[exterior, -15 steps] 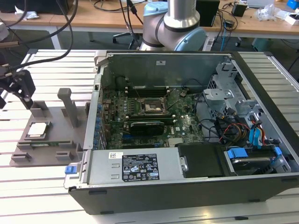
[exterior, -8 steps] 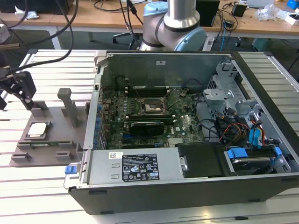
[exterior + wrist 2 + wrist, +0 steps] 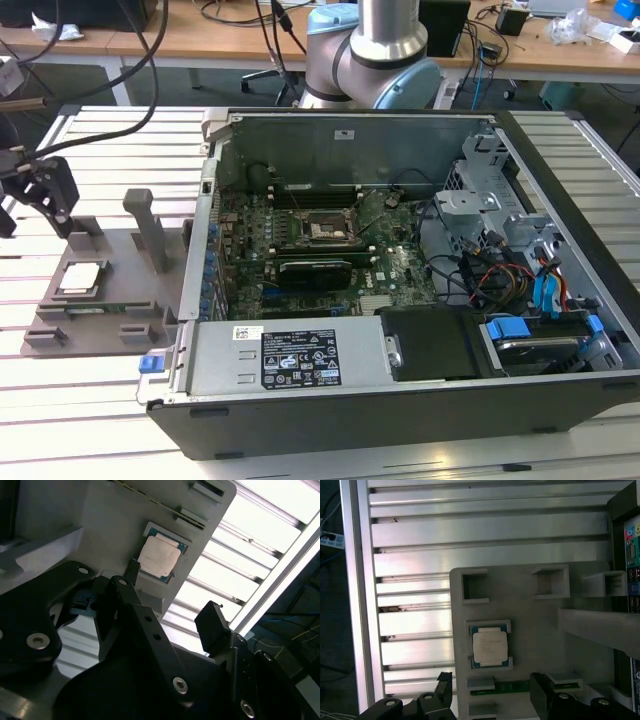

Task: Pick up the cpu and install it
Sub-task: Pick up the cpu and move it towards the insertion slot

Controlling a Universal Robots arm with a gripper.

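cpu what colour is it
The cpu is pale silver-grey with a dark greenish edge, best in the first wrist view.

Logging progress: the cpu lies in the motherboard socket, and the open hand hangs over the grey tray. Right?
No. The cpu lies in a recess of the grey tray, not in the motherboard socket, as the first wrist view shows. The open hand does hang over the grey tray.
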